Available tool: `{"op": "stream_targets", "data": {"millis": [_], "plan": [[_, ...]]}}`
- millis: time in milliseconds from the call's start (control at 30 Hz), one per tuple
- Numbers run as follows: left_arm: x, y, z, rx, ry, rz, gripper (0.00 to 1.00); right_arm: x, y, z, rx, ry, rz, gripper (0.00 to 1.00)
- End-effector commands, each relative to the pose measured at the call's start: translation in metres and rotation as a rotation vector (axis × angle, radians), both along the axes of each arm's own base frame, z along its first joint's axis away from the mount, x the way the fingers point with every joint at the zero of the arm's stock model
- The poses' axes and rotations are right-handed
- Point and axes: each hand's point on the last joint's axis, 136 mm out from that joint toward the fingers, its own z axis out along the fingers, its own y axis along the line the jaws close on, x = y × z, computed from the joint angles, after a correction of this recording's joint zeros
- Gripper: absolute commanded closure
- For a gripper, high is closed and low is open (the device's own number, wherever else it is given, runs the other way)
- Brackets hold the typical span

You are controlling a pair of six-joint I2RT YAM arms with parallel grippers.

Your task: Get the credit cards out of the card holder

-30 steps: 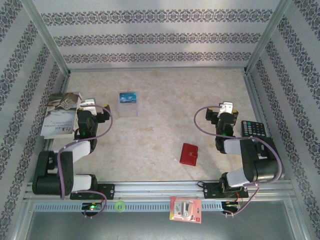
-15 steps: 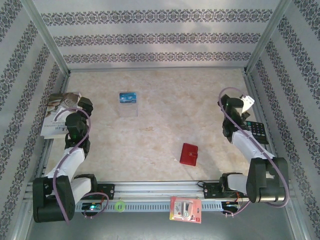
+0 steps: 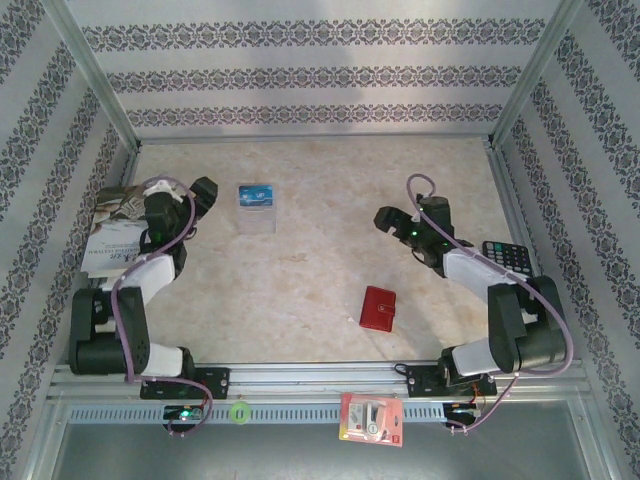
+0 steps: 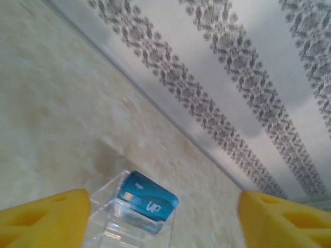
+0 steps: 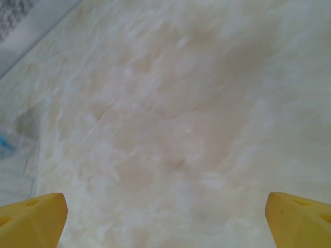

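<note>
The red wallet lies closer to the arm bases than the right hand (image 3: 386, 219), well apart from it. That hand and the left hand (image 3: 204, 191) both have their fingers spread.

A pale beige marbled tabletop (image 3: 320, 190) spreads across the enclosure, mottled with faint brownish veins. Three walls close it in: a back wall (image 3: 310, 75) and two side walls (image 3: 40, 180), all papered in white and light-grey stripes with bands of dark floral ornament. Silver aluminium posts (image 3: 95, 80) stand at the back corners, and a slotted aluminium rail (image 3: 320, 375) runs along the near edge. The light is soft and even, with weak shadows.
</note>
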Motion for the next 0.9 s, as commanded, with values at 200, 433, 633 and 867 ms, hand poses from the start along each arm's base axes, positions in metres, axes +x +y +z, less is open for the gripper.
{"op": "stream_targets", "data": {"millis": [200, 433, 633, 867], "plan": [[0.027, -0.043, -0.078, 0.011, 0.223, -0.188, 0.59, 0.012, 0.095, 0.021, 0.029, -0.046, 0.271, 0.09], [0.043, -0.064, -0.099, 0.038, 0.234, -0.254, 0.67, 0.026, 0.134, 0.021, 0.049, -0.044, 0.340, 0.09], [0.042, -0.078, -0.111, 0.057, 0.248, -0.304, 0.72, 0.032, 0.163, 0.016, 0.042, -0.035, 0.392, 0.10], [0.038, -0.101, -0.111, 0.088, 0.241, -0.381, 0.77, 0.045, 0.211, 0.009, 0.026, -0.050, 0.394, 0.16]]}}
